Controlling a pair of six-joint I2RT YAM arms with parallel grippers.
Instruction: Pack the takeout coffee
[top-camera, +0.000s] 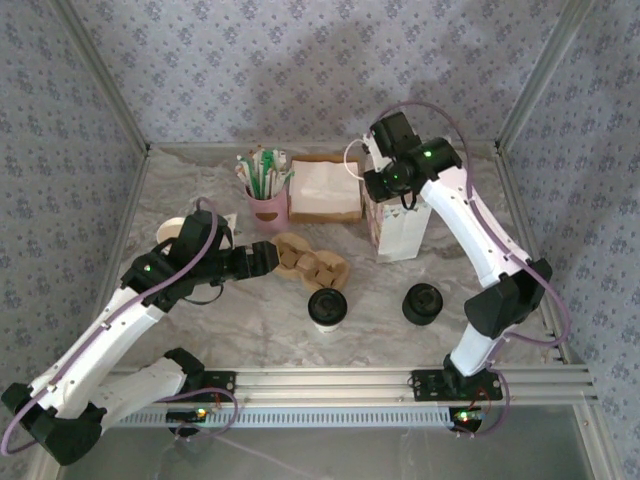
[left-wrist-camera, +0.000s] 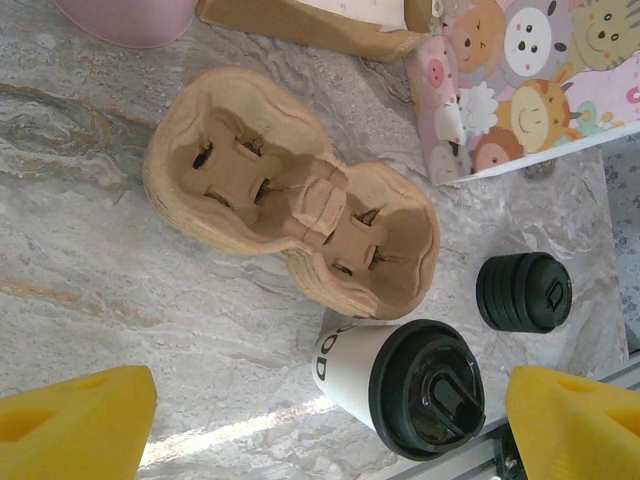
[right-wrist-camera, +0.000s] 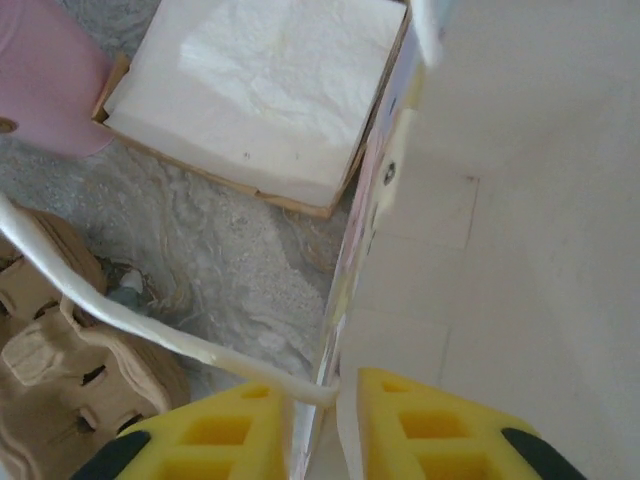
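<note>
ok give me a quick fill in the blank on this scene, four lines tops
1. The takeout coffee has a ____ lid.
2. The cup carrier has ____ pockets, both empty.
3. The left gripper is ____ and holds nothing.
4. The right gripper straddles the top edge of the paper bag, which is printed with cartoon ____.

Missing words: black; two; open; animals

The cream paper cup with black plastic lid (left-wrist-camera: 400, 386) looks smooth, the lid faintly glossy — the brown moulded-pulp cup carrier (left-wrist-camera: 290, 215) is matt and rough, the grey marbled tabletop (left-wrist-camera: 90, 300) smooth and stone-like.
</note>
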